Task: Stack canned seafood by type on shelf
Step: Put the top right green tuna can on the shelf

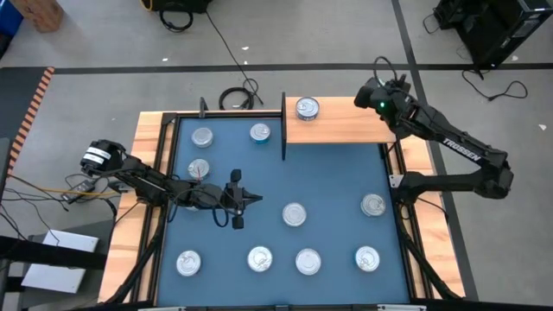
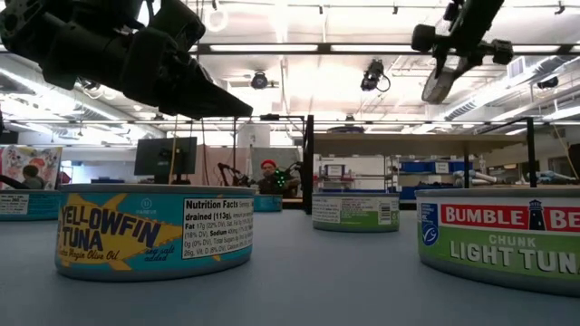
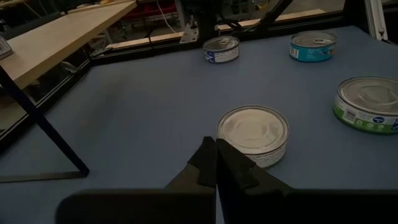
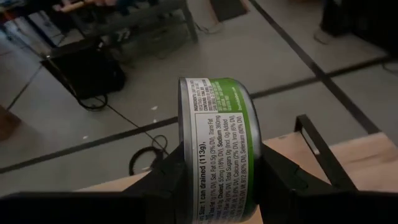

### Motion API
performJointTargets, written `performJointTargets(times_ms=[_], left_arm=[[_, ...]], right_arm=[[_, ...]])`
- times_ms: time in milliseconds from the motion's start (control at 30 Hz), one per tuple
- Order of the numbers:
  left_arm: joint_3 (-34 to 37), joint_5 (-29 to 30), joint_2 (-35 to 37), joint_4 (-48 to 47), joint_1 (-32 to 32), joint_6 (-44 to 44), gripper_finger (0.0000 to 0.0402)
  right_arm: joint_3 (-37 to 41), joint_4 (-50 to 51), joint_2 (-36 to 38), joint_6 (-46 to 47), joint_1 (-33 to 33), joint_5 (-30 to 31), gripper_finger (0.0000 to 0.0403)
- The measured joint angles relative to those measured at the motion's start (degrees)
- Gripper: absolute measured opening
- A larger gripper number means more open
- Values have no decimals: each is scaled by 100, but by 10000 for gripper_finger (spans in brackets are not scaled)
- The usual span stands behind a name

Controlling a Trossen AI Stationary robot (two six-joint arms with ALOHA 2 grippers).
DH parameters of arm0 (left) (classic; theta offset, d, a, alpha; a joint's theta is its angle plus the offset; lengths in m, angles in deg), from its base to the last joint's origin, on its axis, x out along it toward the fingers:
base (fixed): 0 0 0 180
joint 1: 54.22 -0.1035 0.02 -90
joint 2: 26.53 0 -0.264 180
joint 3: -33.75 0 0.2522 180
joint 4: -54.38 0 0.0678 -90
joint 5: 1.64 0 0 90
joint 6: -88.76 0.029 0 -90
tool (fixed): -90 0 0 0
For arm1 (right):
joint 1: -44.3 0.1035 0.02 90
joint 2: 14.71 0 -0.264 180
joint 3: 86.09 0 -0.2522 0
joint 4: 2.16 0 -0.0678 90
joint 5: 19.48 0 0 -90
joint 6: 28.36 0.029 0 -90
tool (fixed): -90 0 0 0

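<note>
From above, the light wooden shelf board with thin black posts [image 1: 341,130] sits at the far edge of the blue mat on the counter [image 1: 337,186], one silver-topped round tin [image 1: 307,108] resting on it; nine more tins lie scattered over the mat. The left gripper [image 1: 238,199] hangs mid-mat, jaws clenched on nothing; the right gripper [image 1: 373,93] hovers at the shelf's far right corner. At counter level, the teal tin [image 2: 154,231] reads "Yellowfin Tuna" and "Nutrition Facts", and the green tin [image 2: 503,235] reads "Bumble Bee Chunk Light Tuna". The left wrist camera shows a white-labelled tin [image 3: 254,134] just beyond its closed jaws. The right wrist camera shows the jaws grasping a green-labelled tin [image 4: 217,143] on edge, printed "1 can drained (113g)".
</note>
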Motion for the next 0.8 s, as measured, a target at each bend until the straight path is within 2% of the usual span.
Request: performJointTargets(times_ms=[167,333,500,600,800], left_arm=[[0,0,0,-23,0,39,3],[0,0,0,-20,0,39,3],[0,0,0,-19,0,39,4],[0,0,0,-17,0,39,4],[0,1,0,-17,0,39,4]], right_arm=[[52,190,-73,37,-373,-335,135],[506,38,-60,137,-791,-906,135],[1185,-649,-62,205,-1038,-1371,135],[1426,-1113,-53,224,-1110,-1489,135],[1491,-1202,-16,224,-1199,-1617,135]])
